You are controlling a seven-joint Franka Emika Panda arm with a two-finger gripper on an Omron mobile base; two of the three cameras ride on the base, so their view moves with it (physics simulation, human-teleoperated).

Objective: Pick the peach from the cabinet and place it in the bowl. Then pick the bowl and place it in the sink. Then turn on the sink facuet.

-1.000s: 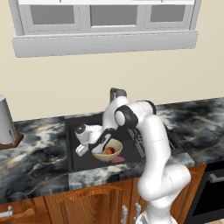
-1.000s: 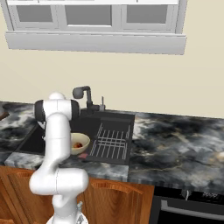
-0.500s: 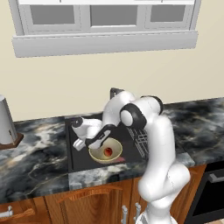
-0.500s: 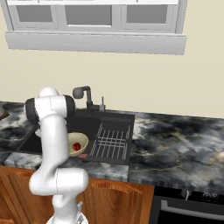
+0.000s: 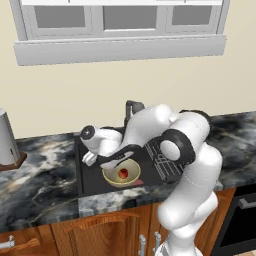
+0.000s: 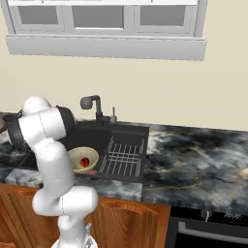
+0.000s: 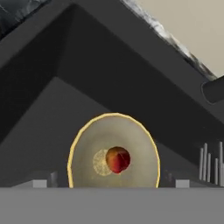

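1. Your round pale yellow-tan bowl (image 5: 121,173) now rests in the dark sink basin (image 6: 127,140), small reddish peach (image 7: 117,159) inside.
2. Hand (image 5: 90,159) has lifted clear; grip state unclear.
3. Dark grey faucet (image 6: 93,107) comes next.

- A dark marble counter (image 6: 203,160) with pale veining ran along the wall on both sides of the basin.
- A black sink basin (image 5: 92,180) was sunk into that counter.
- A ridged drying rack (image 6: 123,157) lay in the right part of the basin (thin pale bars, side by side).
- A white window frame (image 5: 120,30) with a deep sill sat on the cream wall above.
- Reddish-brown cupboards (image 6: 140,220) stood under the counter, with silver handles.
- A grey cylinder on a wooden base (image 5: 7,142) stood at the far left of the counter.
- A dark oven front (image 6: 213,230) showed at the lower right.
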